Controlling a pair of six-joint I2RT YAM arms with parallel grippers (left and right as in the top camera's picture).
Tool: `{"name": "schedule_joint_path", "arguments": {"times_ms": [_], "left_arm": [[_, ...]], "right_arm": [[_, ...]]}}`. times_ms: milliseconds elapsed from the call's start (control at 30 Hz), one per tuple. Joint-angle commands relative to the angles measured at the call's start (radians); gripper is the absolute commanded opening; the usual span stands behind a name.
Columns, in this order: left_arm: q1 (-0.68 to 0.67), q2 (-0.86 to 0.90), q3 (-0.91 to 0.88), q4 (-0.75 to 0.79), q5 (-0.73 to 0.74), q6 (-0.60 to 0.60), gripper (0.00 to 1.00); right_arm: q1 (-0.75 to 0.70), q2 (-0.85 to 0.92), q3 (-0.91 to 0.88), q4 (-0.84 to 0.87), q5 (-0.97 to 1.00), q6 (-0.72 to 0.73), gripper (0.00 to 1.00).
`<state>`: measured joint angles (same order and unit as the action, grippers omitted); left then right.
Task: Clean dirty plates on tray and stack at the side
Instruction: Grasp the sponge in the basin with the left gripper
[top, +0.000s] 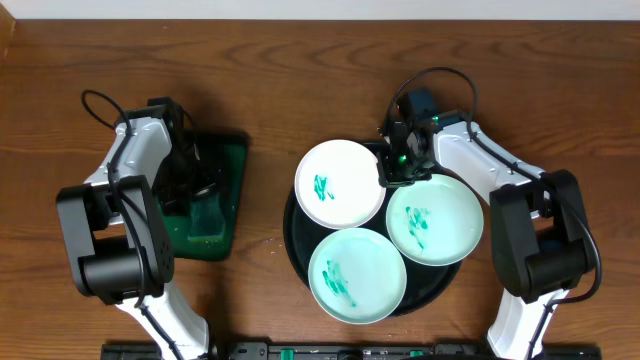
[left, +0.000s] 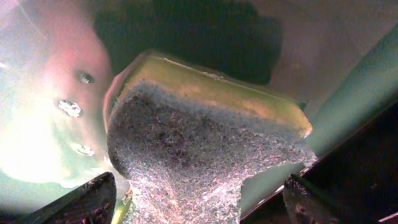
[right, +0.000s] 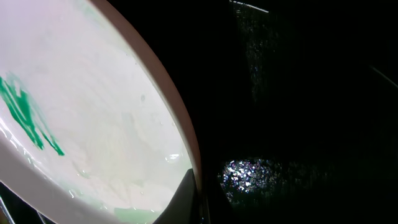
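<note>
Three white plates with teal smears lie on the black tray (top: 293, 238): one at the top left (top: 340, 183), one at the right (top: 435, 220), one at the front (top: 357, 273). My right gripper (top: 393, 172) is shut on the right rim of the top-left plate. In the right wrist view one finger of it (right: 198, 199) lies inside that plate's (right: 93, 112) rim, and the other finger is lost against the dark tray (right: 298, 93). My left gripper (top: 200, 185) is open, its fingers (left: 202, 202) either side of a sponge (left: 186, 124).
A small rectangular green tray (top: 228, 150) sits at the left under my left gripper and holds the yellow-and-grey sponge. Bare wooden table (top: 265, 90) lies between the two trays. The right arm's cable loops above the black tray.
</note>
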<state>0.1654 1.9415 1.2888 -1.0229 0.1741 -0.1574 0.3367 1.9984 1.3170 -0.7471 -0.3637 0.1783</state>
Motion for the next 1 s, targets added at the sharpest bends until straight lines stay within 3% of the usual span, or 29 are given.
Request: {"name": "schedule_joint_path", "arguments": {"times_ms": [0,67,167,467,633,733,800,967], "left_arm": [[0.0,0.019,-0.01,-0.009,-0.002,0.01,0.79],[0.0,0.019,-0.01,-0.008,-0.001,0.01,0.75],[0.0,0.019,-0.01,-0.008,-0.002,0.01,0.5],[0.0,0.02,-0.01,-0.007,-0.002,0.011,0.47],[0.0,0.02,-0.01,-0.007,-0.002,0.011,0.25],[0.0,0.021,-0.01,-0.007,-0.002,0.011,0.19],[0.0,0.021,-0.01,-0.007,-0.002,0.011,0.08],[0.0,0.016,-0.005,-0.008,-0.002,0.01,0.07]], "right_arm": [[0.003,0.005,-0.003,-0.006,0.0,-0.016,0.01],[0.003,0.005,-0.003,-0.007,0.0,-0.016,0.01],[0.003,0.005,-0.003,-0.011,0.0,-0.016,0.01],[0.003,0.005,-0.003,-0.016,0.0,-0.019,0.01],[0.003,0.005,-0.003,-0.017,0.0,-0.019,0.01],[0.003,0.005,-0.003,-0.023,0.0,-0.019,0.01],[0.003,0.005,-0.003,-0.027,0.0,-0.019,0.01],[0.003,0.005,-0.003,-0.034,0.0,-0.019,0.01]]}}
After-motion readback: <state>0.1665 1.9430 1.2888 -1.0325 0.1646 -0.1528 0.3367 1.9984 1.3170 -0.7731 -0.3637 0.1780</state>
